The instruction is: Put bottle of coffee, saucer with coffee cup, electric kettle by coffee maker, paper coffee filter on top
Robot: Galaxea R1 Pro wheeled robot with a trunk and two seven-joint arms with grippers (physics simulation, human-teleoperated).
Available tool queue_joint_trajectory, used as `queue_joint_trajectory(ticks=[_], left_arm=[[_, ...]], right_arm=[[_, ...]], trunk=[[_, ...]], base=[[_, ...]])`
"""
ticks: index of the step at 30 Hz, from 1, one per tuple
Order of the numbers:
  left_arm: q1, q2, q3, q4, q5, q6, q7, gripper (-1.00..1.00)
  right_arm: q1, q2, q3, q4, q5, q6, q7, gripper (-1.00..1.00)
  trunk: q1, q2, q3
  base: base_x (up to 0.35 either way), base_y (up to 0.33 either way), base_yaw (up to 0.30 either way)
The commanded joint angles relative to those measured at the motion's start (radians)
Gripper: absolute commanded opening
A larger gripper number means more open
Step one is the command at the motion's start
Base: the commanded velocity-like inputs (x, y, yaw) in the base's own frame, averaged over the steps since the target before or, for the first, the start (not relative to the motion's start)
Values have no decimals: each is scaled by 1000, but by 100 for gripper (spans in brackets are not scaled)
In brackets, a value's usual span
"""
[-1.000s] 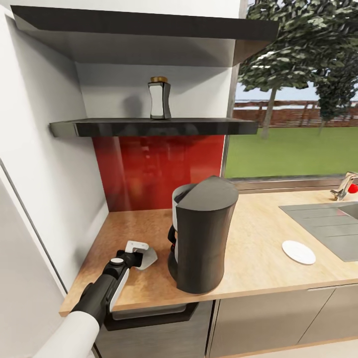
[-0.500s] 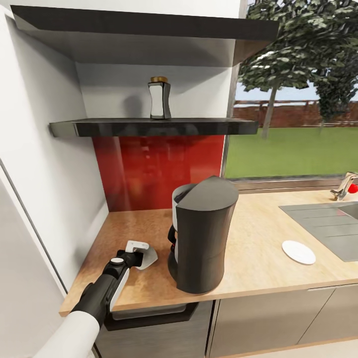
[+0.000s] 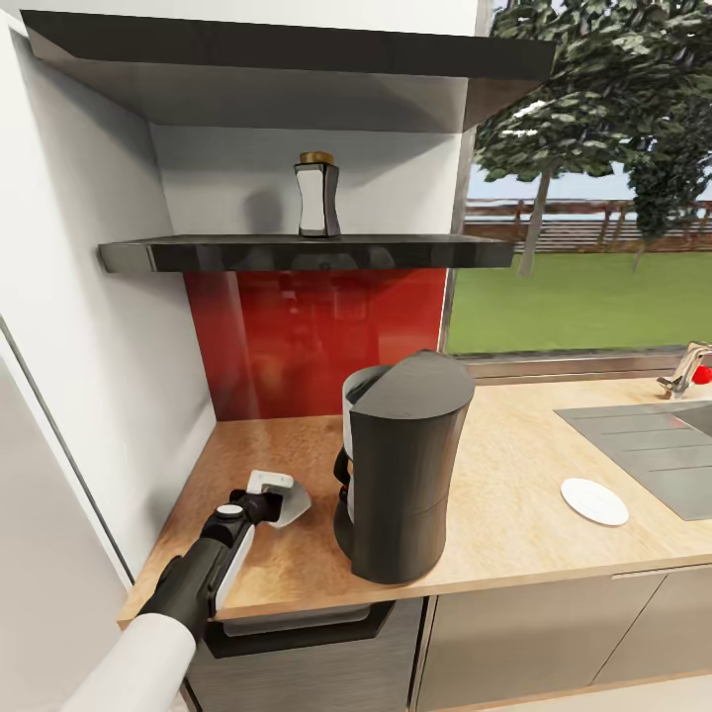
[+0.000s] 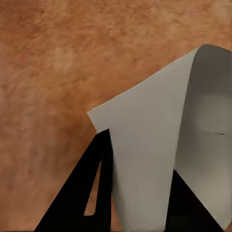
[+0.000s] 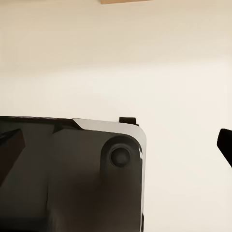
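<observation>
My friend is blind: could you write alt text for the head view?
The left gripper holds a white paper filter over the countertop, beside the coffee maker. A bottle of coffee stands on the shelf above; a saucer lies near the sink.

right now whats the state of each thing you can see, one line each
white paper coffee filter: gripped by the left gripper, low over the beige wood-grain countertop
tall dark grey coffee maker: upright on countertop, top bare
tall brown-capped bottle of coffee: upright on the thin black kitchen shelf
round white saucer: flat on countertop, empty
</observation>
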Motion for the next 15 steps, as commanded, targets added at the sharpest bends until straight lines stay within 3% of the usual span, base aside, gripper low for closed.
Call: queue_joint_trajectory(ticks=[1,3,7,11,15], left_arm=[[-2,6,-1,-12,-11,29,0,-100],[-10,21,1,-51,-7,94,-30,-100],[-58,77,15,-122,-10,185,-195,-100],[-104,123,58,-152,-4,252,-255,-100],[-140,140,94,-164,-4,288,-273,-100]], right_arm=[[0,0,0,0,0,-3,3,100],[0,0,0,0,0,-3,3,100],[-1,0,0,0,0,-3,3,100],[-1,0,0,0,0,-3,3,100],[-1,0,0,0,0,-2,3,100]], trunk=[[1,-2,-2],[1,-2,-2],[1,-2,-2],[1,-2,-2],[1,-2,-2]], base=[[0,0,0],[0,0,0],[0,0,0],[0,0,0],[0,0,0]])
